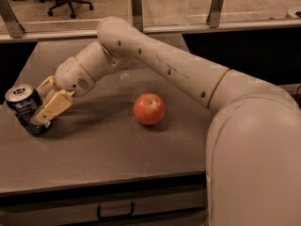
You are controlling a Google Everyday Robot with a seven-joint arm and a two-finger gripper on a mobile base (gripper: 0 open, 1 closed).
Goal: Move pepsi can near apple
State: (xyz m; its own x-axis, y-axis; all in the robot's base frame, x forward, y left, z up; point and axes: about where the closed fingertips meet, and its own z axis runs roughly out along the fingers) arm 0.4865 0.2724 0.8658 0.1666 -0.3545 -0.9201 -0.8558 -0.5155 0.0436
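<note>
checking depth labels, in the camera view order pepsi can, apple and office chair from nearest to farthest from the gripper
1. pepsi can: held in the gripper, at the table edge on the picture's left.
2. apple: mid-table, clear of the gripper.
3. office chair: on the floor far beyond the table.

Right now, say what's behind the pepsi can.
Behind the can is part of the gripper, which reaches around its right side. Beyond that is table. The can covers any contact on its far side.

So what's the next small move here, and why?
Probably secure the can and lift it slightly: the gripper is against the can at the left edge of the table, while the apple sits apart to the right.
</note>
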